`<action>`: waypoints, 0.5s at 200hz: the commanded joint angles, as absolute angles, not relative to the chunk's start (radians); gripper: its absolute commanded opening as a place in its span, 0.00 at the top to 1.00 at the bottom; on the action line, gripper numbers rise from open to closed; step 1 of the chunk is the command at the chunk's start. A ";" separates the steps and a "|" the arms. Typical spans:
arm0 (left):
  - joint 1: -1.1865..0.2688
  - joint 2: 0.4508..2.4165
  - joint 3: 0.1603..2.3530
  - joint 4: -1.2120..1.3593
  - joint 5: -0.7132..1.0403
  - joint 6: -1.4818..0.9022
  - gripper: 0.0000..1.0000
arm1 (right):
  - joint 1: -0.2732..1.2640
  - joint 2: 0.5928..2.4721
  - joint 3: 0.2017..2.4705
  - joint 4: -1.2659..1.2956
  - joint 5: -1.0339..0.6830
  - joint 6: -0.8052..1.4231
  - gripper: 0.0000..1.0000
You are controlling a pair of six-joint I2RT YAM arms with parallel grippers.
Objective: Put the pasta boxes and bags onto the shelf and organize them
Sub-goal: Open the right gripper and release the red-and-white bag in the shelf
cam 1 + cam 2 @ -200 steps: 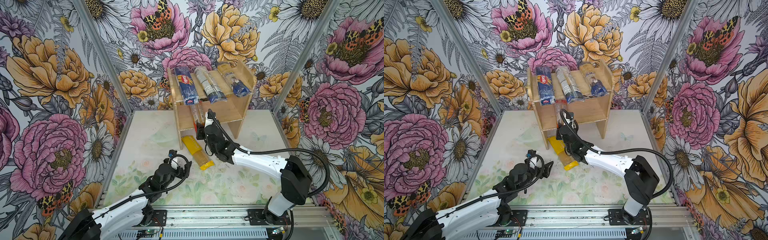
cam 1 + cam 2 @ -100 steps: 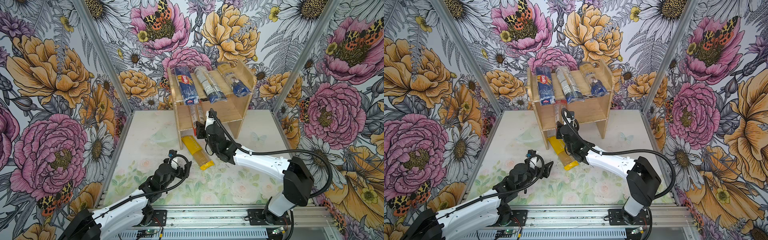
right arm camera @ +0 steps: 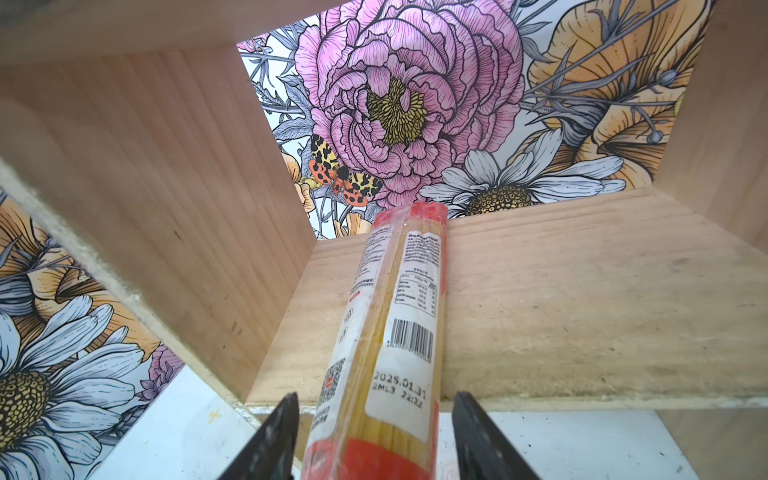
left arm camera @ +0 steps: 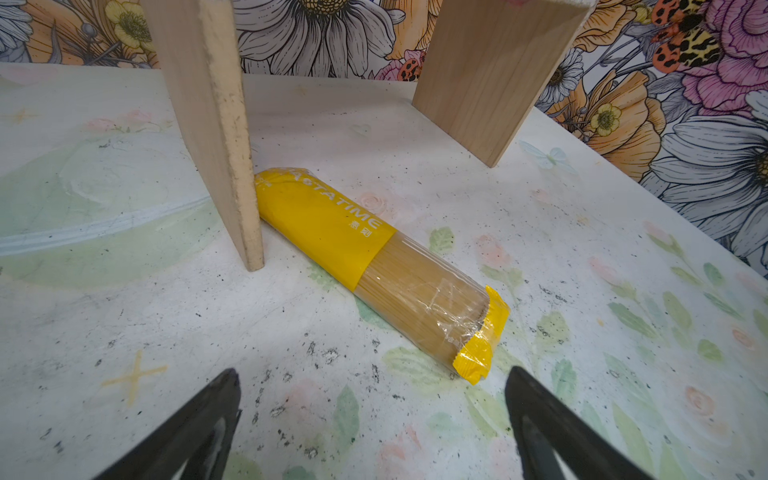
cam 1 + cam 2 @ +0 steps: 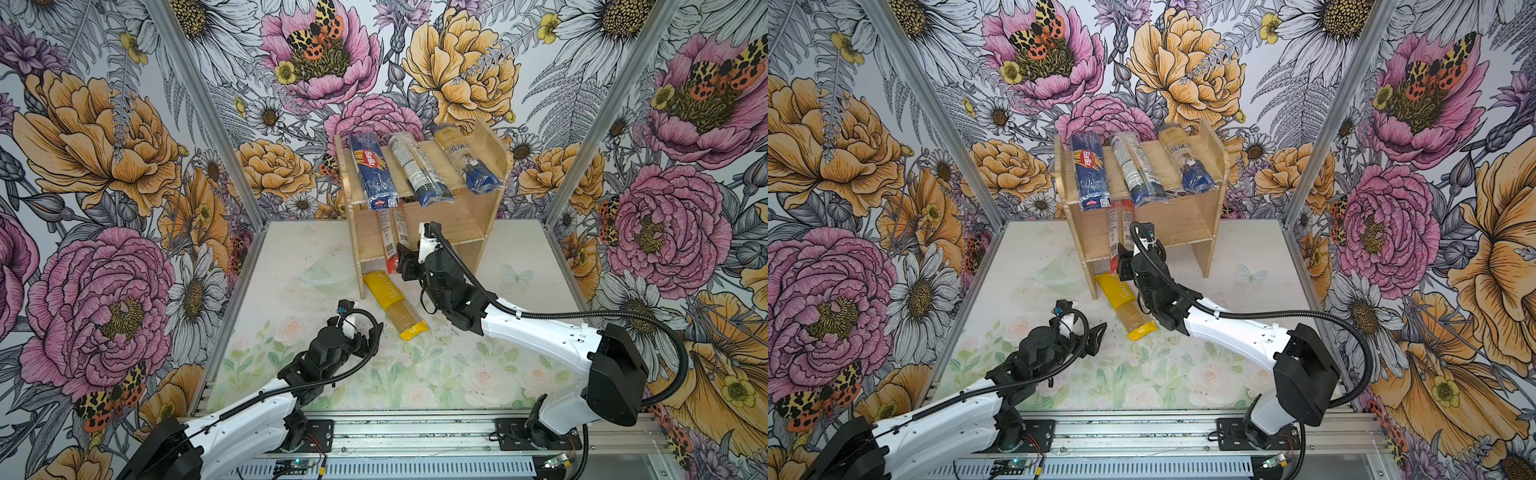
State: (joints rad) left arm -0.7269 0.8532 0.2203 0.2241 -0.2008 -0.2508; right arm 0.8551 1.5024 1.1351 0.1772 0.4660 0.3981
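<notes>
Both top views look from high above the desk's (image 5: 291, 257) near edge, tilted down toward the far wall. They are wide enough to hold both arms, the whole desk and the shelf (image 5: 469, 224) at the far middle, and they share nearly the same scene, shifted slightly sideways. The left wrist camera sits low and close over the desk, facing far and slightly right at the shelf's legs and the yellow-ended pack (image 4: 374, 266), while the right wrist camera looks at close range along the red-ended pack (image 3: 399, 324) through the shelf's lower tier to the far wall.
</notes>
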 commanded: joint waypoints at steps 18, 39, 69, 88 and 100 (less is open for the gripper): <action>-0.715 0.870 0.214 0.231 -0.183 -0.253 0.01 | 0.836 1.387 1.039 0.196 0.406 0.342 0.38; -0.715 0.873 0.212 0.232 -0.180 -0.275 0.01 | 0.824 1.310 0.971 0.192 0.385 0.337 0.37; -0.717 0.875 0.209 0.235 -0.202 -0.322 0.01 | 0.799 1.198 0.873 0.158 0.337 0.343 0.33; -0.722 0.874 0.211 0.236 -0.251 -0.353 0.01 | 0.743 1.140 0.801 0.136 0.293 0.357 0.32; -0.727 0.876 0.213 0.236 -0.268 -0.369 0.01 | 0.721 1.110 0.755 0.121 0.261 0.376 0.31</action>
